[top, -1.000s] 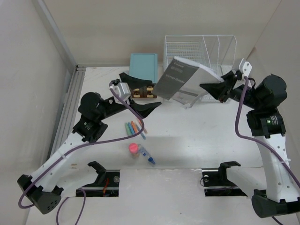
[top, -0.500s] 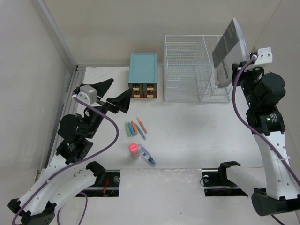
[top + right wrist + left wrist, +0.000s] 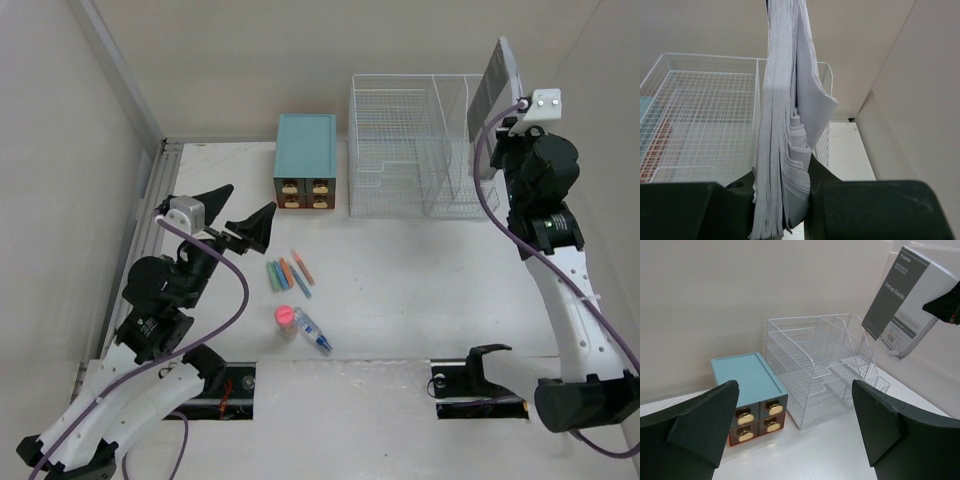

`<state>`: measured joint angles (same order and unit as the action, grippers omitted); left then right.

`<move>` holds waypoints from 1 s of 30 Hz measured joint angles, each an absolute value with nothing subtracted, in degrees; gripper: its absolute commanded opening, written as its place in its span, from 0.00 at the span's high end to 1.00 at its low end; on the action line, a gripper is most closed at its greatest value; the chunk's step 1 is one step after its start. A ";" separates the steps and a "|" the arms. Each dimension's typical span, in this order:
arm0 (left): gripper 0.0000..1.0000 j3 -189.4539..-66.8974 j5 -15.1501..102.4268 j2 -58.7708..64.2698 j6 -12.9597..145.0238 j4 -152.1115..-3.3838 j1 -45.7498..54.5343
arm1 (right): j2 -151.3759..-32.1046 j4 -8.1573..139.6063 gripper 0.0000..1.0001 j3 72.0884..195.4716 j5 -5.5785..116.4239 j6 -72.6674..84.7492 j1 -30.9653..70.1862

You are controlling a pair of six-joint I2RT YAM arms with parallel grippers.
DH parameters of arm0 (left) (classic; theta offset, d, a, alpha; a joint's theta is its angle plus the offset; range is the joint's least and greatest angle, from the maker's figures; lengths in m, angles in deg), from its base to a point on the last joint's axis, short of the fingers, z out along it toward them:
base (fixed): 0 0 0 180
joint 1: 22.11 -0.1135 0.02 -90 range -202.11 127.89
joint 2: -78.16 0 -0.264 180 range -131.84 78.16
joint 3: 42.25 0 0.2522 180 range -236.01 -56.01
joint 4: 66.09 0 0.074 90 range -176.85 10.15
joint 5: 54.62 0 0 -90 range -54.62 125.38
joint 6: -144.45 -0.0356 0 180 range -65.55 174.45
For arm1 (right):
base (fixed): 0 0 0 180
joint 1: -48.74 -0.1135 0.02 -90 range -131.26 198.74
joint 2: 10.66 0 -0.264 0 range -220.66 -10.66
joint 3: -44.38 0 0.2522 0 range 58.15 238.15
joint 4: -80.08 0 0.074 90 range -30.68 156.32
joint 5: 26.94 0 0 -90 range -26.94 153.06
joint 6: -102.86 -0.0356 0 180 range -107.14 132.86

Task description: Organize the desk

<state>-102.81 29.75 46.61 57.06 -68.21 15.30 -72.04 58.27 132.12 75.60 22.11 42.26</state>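
Although one item is already in hand, the tidying looks to be in its early part, with most loose things not yet put away. The desk (image 3: 430,270) is the wide white top that fills the overhead view, its metal rails running along its left edge.

Toward the left edge, the left gripper (image 3: 250,197) hangs above the desk with its fingers spread wide and nothing between them, so this arm is free for a pick. Just to its right, left of the desk's centre, a small cluster of coloured sticks (image 3: 287,272) lies loose on the surface. Closer to the near edge lie a pink-capped tube (image 3: 284,318) and, touching or just beside it, a blue pen-like item (image 3: 313,332). All three appear to need a home.

At the far edge stands the teal drawer box (image 3: 305,160), its four drawers closed. Just beside it, toward the far right corner, sits the wire rack (image 3: 400,150), whose trays look empty.

Above the rack's right end, the right gripper (image 3: 782,205) is clamped on the lower edge of a booklet (image 3: 492,85), held upright in the air. Slotting it into the rack seems the step in hand; gathering the small items would remain after that.
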 measured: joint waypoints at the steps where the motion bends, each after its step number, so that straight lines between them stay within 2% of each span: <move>1: 0.04 -102.66 29.75 46.89 57.04 -68.37 15.32 | -72.70 58.51 1.00 131.88 75.60 22.31 42.26; 16: 0.03 -98.86 29.79 49.86 56.47 -71.03 15.30 | -84.09 67.27 1.00 128.45 69.35 24.71 42.21; 30: 0.03 -97.81 30.01 48.09 56.47 -71.16 15.32 | -99.26 78.00 1.00 128.43 69.24 22.16 42.48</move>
